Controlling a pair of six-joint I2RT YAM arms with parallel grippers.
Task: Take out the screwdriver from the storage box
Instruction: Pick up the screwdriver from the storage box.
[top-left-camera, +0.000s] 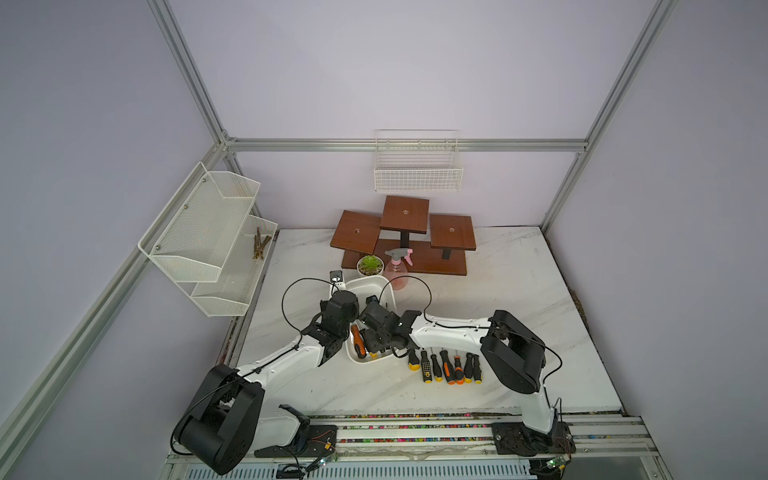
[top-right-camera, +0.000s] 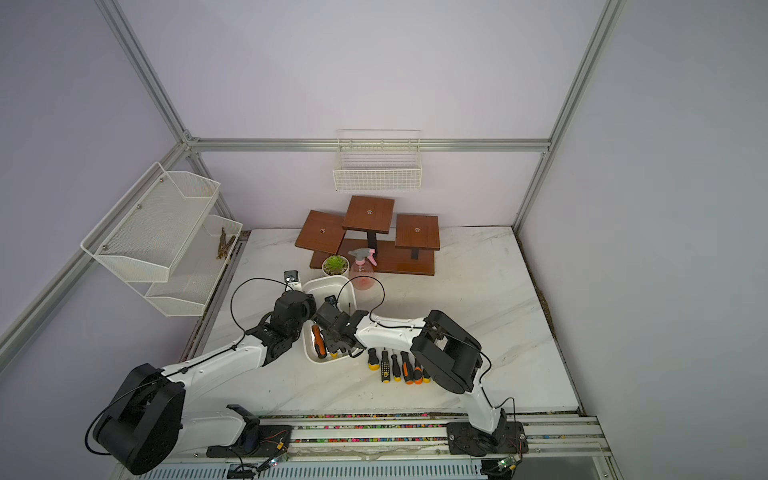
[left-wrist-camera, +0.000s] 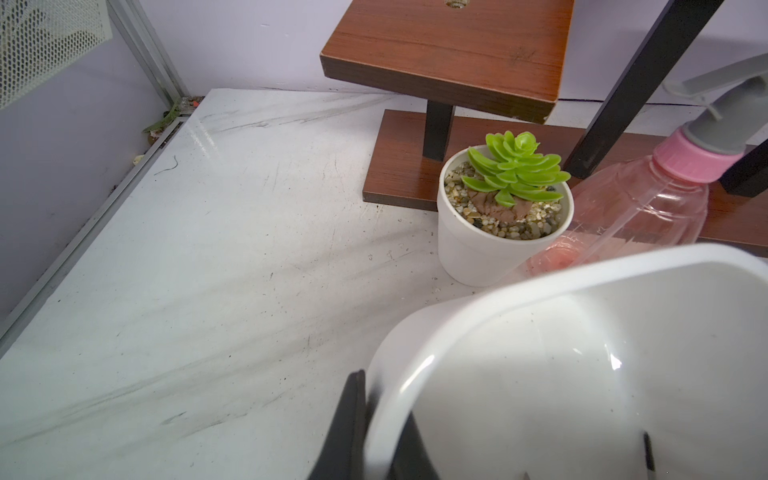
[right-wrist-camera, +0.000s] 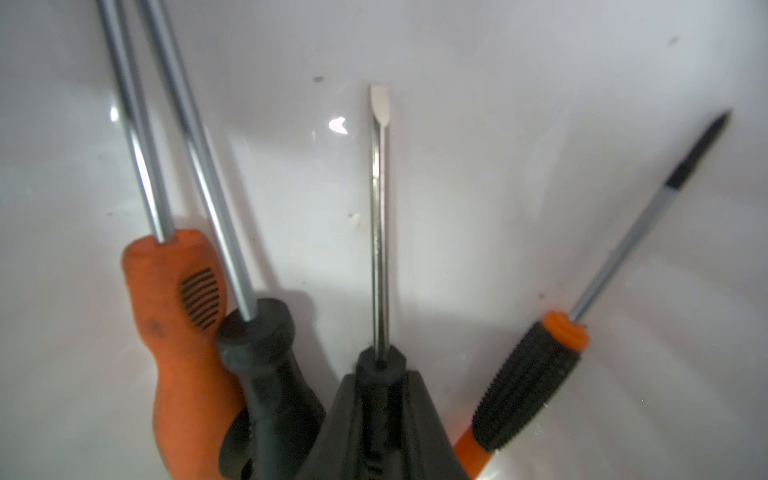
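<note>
Since the right gripper (right-wrist-camera: 380, 388) is pinched tight on the black handle of the flat-blade screwdriver (right-wrist-camera: 378, 228), right at the collar where the shaft goes in, I'd say the grab itself is done. The screwdriver lies flat on the floor of the storage box (top-left-camera: 366, 360), at the end nearest the robot. It should be light and totally stiff. The steel shaft looks slick, so the rubbery handle is the right place to hold, though gripping that far forward might let the back end droop and swivel on the lift. The left gripper (left-wrist-camera: 380, 436) is clamped over the box rim, one finger outside and one inside, which should stop the tub sliding. Watch the neighbours: the black-handled driver (right-wrist-camera: 266, 374) sits just beside the jaws with the orange-handled driver (right-wrist-camera: 178, 332) against it, and the little knurled driver (right-wrist-camera: 528, 386) is on the other side. Any could get dragged. Both wrists crowd over the box too. A row of drivers (top-left-camera: 446, 368) lies on the table beside it, and the potted succulent (left-wrist-camera: 505, 216) and spray bottle (left-wrist-camera: 640, 208) sit at the far end.
</note>
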